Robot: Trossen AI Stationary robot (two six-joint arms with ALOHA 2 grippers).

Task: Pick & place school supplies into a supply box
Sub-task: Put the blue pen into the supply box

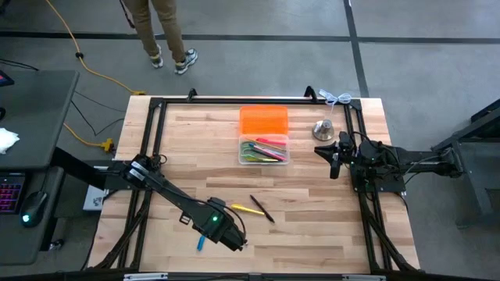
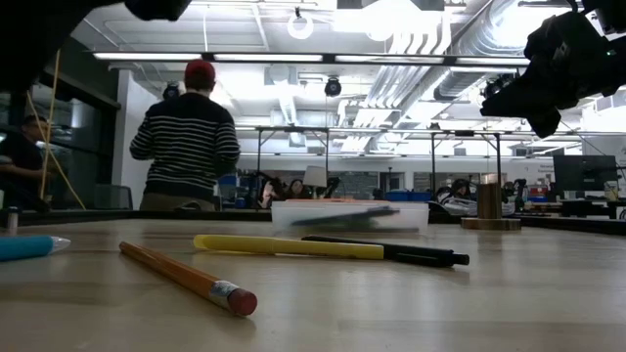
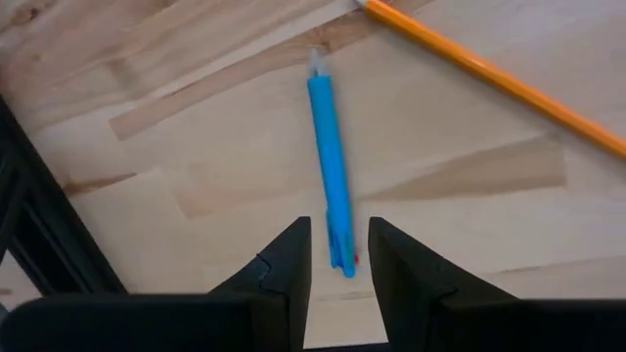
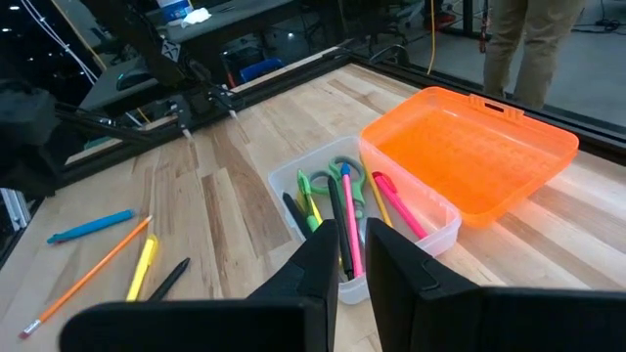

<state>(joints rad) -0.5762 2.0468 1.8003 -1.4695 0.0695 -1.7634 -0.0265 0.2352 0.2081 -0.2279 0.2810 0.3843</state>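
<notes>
Box (image 1: 264,150) sits near the worktop (image 1: 312,226) centre, slightly toward 12 o'clock, with its orange lid (image 1: 263,121) touching it on the 12 o'clock side, open and lying flat. Contents already loaded, as seen from the right wrist: green-handled scissors (image 4: 338,174), pink pens (image 4: 349,230), at least one green and one dark pen; exact count cannot be told.

Outstanding items, all toward 6 o'clock of the box: a blue pen (image 3: 331,164) at about 7 o'clock near the worktop edge, an orange pencil (image 2: 186,278) with a pink eraser, a yellow pen (image 2: 289,246) and a black pen (image 2: 391,254). The yellow and black pens lie close together, overlapping in the low view. Judgement: the task is well past the halfway mark, with four items left to collect.

Left tool (image 3: 339,266) hangs directly over the near end of the blue pen, jaws part open on either side of it, nothing gripped. Judgement: this pen is the next pick. Right tool (image 4: 350,259) waits at 3 o'clock of the box, jaws narrow, holding nothing.

A silver bell (image 1: 323,129) stands at 2 o'clock of the box; not part of the load.

Markings: no brand, label or legible writing on any item. A person stands beyond the worktop at 12 o'clock.
</notes>
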